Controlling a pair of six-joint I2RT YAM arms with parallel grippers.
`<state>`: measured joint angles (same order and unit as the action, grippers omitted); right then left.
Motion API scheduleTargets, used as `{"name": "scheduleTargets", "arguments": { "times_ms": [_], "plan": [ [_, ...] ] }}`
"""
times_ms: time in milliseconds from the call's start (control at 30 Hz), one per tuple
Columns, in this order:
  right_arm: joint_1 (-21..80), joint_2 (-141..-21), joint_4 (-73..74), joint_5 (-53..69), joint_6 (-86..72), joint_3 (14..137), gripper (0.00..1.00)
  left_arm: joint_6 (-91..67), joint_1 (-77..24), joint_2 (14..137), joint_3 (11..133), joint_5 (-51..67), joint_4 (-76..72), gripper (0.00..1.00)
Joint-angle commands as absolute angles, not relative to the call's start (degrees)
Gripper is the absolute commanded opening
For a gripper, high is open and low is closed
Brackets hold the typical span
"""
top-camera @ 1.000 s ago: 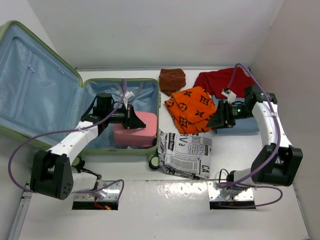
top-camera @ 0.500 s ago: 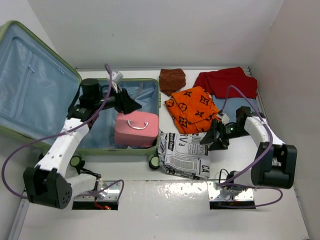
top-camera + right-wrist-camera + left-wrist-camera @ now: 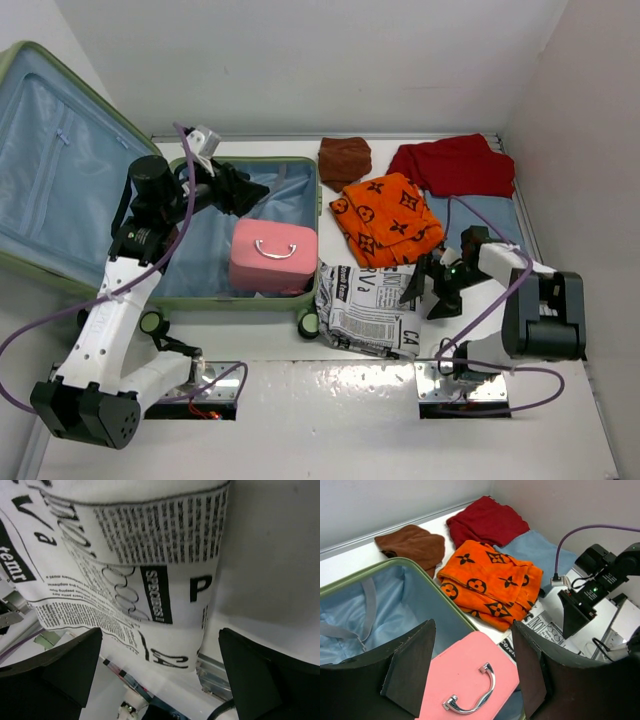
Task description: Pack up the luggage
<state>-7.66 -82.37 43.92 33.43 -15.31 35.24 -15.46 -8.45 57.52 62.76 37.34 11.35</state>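
The luggage (image 3: 60, 170) lies open at the left, its pale-green lid propped against the wall and its blue-lined base (image 3: 405, 600) flat on the table. A pink case (image 3: 272, 255) with a chrome handle (image 3: 472, 692) rests in the base's near right corner. My left gripper (image 3: 245, 195) hovers open above and behind it, touching nothing; in the left wrist view the left gripper (image 3: 470, 672) frames the case from above. My right gripper (image 3: 432, 290) is wide open over the right edge of a newspaper-print cloth (image 3: 370, 310). The right wrist view shows this cloth (image 3: 125, 565) between the spread fingers of the right gripper (image 3: 160, 655), not gripped.
An orange patterned cloth (image 3: 385, 215), a red one (image 3: 455, 165), a brown one (image 3: 345, 157) and a light blue one (image 3: 490, 225) lie at the back right. A side wall rises at the right. The arms' base plates (image 3: 195, 385) sit at the near edge.
The left gripper let go of the pink case, opened, and rose back-left. The right gripper came from the blue cloth toward the newspaper-print cloth's right edge, opening wider.
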Motion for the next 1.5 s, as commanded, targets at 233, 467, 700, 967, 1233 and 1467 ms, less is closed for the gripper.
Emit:
{"name": "scheduleTargets", "arguments": {
  "times_ms": [233, 467, 700, 967, 1233, 1467],
  "plan": [
    [-4.67, -90.8, 30.16, 39.46, -15.47, 31.05, 1.0, -15.64, -4.49, 56.6, 63.63, 35.51, 10.28, 0.68],
    [2.8, -89.2, 8.0, 45.45, -27.33, 21.88, 1.0, -15.64, -1.93, 57.83, 64.16, 37.27, 10.28, 0.68],
    [5.46, -89.48, 8.52, 39.2, -30.42, 27.84, 0.54, -15.64, -0.26, 58.97, 65.39, 38.32, 10.28, 0.68],
    [2.9, -73.41, 27.13, 37.89, -20.59, 38.04, 0.0, -16.17, 2.1, 56.52, 62.06, 36.48, 10.81, 0.68],
    [3.6, -71.8, 41.22, 35.86, -10.11, 63.79, 0.0, -15.03, 5.62, 55.9, 62.05, 34.01, 15.03, 0.67],
    [5.0, -78.92, 34.38, 39.11, -19.49, 81.96, 0.0, -16.34, 8.09, 55.9, 62.05, 32.09, 15.56, 0.66]
  ]
}}
